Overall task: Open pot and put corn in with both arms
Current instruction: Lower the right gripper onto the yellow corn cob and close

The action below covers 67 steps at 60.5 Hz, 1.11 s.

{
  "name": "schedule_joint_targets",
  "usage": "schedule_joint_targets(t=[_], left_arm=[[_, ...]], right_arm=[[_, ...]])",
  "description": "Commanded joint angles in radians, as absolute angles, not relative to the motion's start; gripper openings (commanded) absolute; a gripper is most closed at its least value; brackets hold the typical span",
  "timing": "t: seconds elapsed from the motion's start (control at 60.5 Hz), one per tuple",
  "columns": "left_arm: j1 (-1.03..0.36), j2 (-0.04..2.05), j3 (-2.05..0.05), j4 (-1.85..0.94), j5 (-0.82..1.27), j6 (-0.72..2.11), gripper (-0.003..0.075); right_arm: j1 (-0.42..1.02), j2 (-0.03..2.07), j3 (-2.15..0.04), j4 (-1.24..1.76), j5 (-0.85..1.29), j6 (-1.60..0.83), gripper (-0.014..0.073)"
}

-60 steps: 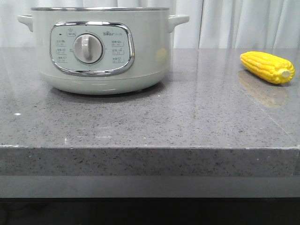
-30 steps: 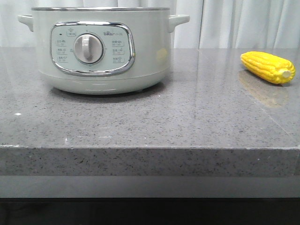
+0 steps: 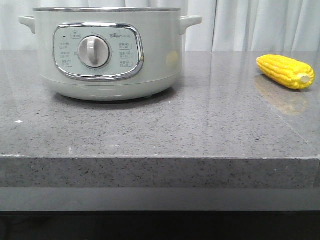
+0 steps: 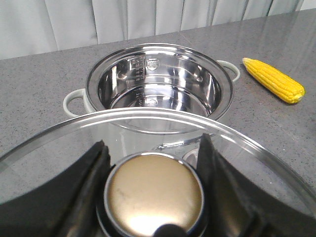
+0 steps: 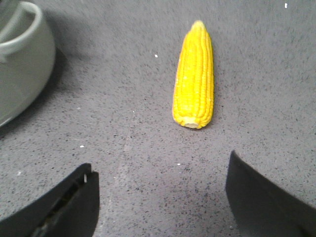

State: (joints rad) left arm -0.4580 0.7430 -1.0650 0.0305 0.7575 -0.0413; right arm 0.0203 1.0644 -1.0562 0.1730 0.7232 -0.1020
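Note:
The pale mint-green pot (image 3: 107, 55) stands at the back left of the grey counter, dial facing me. In the left wrist view it (image 4: 158, 86) is open, its shiny metal inside empty. My left gripper (image 4: 154, 150) is shut on the gold knob (image 4: 154, 193) of the glass lid (image 4: 64, 133), held above and in front of the pot. The yellow corn (image 3: 285, 71) lies on the counter at the right; it also shows in the left wrist view (image 4: 272, 80). My right gripper (image 5: 160, 173) is open and empty above the counter, the corn (image 5: 193, 76) just beyond its fingertips. Neither gripper shows in the front view.
The speckled grey counter (image 3: 160, 130) has a thick front edge. White curtains (image 3: 250, 25) hang behind it. A pot side handle (image 5: 19, 27) shows at the edge of the right wrist view, apart from the corn.

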Motion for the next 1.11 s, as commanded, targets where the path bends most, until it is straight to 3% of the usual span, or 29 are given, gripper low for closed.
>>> schedule_joint_targets(t=[0.0,0.595,1.091], left_arm=[[-0.458,0.738,-1.103,0.024,0.612,-0.051,0.0153],[-0.458,0.738,-1.103,0.024,0.612,-0.051,0.0153],[-0.458,0.738,-1.103,0.024,0.612,-0.051,0.0153]], right_arm=[[-0.019,1.141,-1.175,0.165,0.752,-0.102,0.0552],[-0.043,1.647,-1.594,0.166,0.829,-0.102,0.0552],[-0.035,1.893,-1.689,0.195,0.832,-0.104,0.0552]])
